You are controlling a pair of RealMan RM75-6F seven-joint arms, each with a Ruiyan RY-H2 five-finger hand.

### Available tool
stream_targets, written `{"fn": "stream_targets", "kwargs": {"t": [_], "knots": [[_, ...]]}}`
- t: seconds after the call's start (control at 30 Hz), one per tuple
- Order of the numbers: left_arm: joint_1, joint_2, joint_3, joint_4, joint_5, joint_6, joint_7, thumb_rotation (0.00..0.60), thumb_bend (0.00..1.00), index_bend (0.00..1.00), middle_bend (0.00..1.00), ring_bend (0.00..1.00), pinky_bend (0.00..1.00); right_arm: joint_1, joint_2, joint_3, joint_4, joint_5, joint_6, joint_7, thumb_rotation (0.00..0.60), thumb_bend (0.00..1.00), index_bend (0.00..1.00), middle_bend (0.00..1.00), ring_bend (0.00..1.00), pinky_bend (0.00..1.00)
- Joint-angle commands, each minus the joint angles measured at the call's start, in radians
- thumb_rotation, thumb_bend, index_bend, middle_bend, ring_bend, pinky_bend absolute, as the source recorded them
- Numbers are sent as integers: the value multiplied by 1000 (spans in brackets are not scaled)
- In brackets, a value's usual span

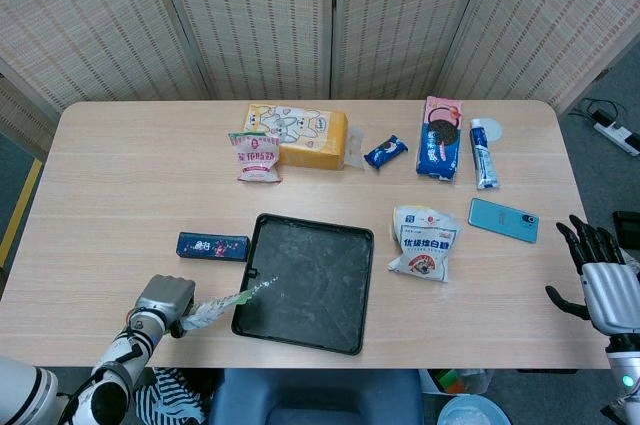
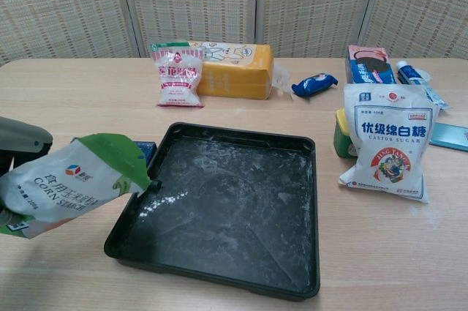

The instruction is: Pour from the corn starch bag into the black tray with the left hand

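"CORN STARCH" bag [image 2: 69,185] over black tray [image 2: 241,208]

The left hand [image 2: 18,146] is cut off by the chest view's edge.

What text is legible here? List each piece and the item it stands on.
"CORN STARCH": corn starch bag, held tipped toward the black tray by the left hand.
"CASTOR SUGAR", "优级绵白糖": white sugar bag.
Pink packet, yellow package, blue cookie pack, toothpaste tube, dark blue box: print too small or blurred to read.
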Motion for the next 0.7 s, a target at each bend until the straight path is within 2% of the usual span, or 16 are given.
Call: {"fn": "stream_targets", "kwargs": {"t": [0.03, 0.4, 0.7], "knots": [[-25, -35, -16, 0, -41, 47, 42, 600, 368, 842, 846, 1000, 1000, -2, 1, -1, 0, -2, 2, 2, 600, 279, 0, 0, 0, 0], [-46, -95, -55, -11, -105, 151, 130, 600, 368, 842, 847, 1000, 1000, -3, 3, -2, -3, -6, 4, 3, 600, 279, 0, 0, 0, 0], [-75, -167, -110, -5, -185, 234, 219, 600, 368, 842, 854, 1000, 1000, -6, 7, -5, -7, -15, 11, 10, 600, 280, 0, 0, 0, 0]]}}
